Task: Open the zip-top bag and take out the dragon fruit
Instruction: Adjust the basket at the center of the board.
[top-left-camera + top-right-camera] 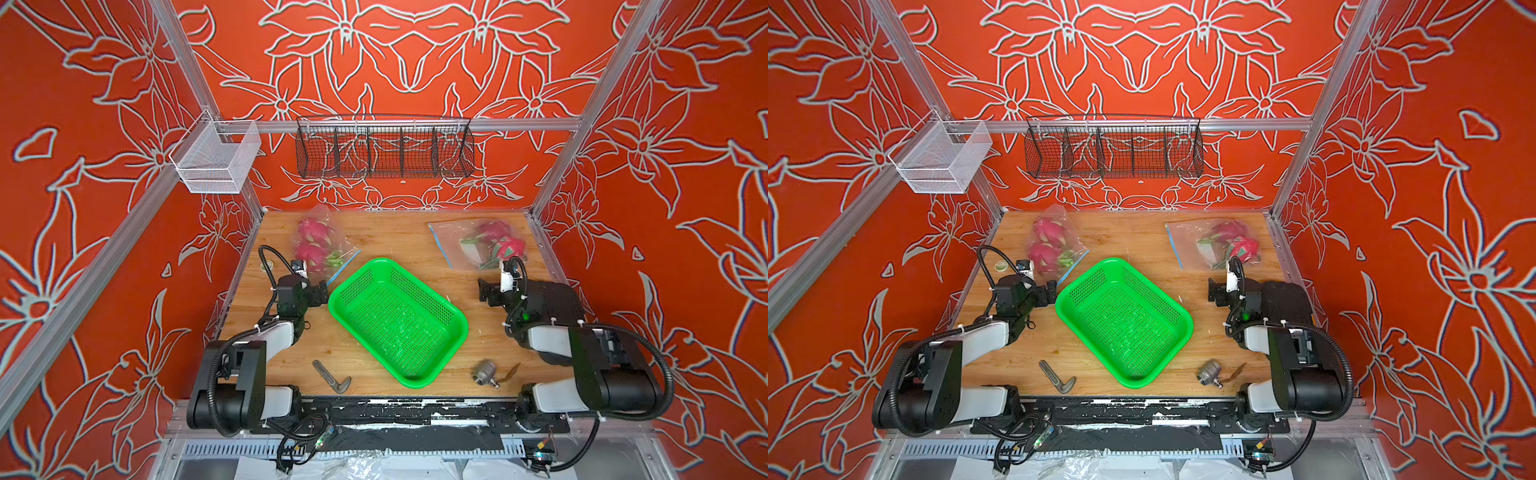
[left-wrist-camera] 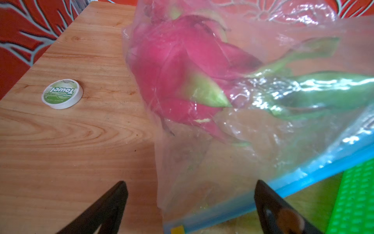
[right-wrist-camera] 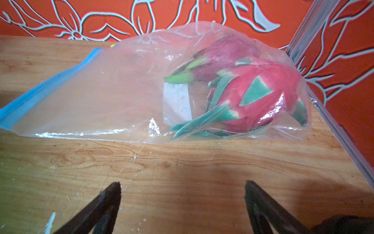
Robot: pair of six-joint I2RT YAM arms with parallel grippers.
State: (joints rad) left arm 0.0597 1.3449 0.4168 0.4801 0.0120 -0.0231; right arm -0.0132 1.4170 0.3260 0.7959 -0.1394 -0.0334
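Note:
Two clear zip-top bags lie at the back of the wooden table in both top views. The left bag (image 1: pixel 322 245) holds two magenta dragon fruit (image 1: pixel 311 249), and one fills the left wrist view (image 2: pixel 178 66). Its blue zip strip (image 2: pixel 303 174) looks shut, with a yellow slider (image 2: pixel 177 230) at the near corner. My left gripper (image 2: pixel 191 183) is open, that corner lying between its fingers. The right bag (image 1: pixel 478 245) holds two more dragon fruit (image 3: pixel 261 95), and its zip strip (image 3: pixel 40 89) points left. My right gripper (image 3: pixel 182 183) is open over bare wood, short of that bag.
A green perforated basket (image 1: pixel 397 320) sits slanted mid-table between the arms. A grey L-shaped tool (image 1: pixel 330 376) and a metal fitting (image 1: pixel 484 372) lie near the front edge. A small round towel tin (image 2: pixel 62 93) rests left of the left bag. A black wire basket (image 1: pixel 384 147) hangs on the back rail.

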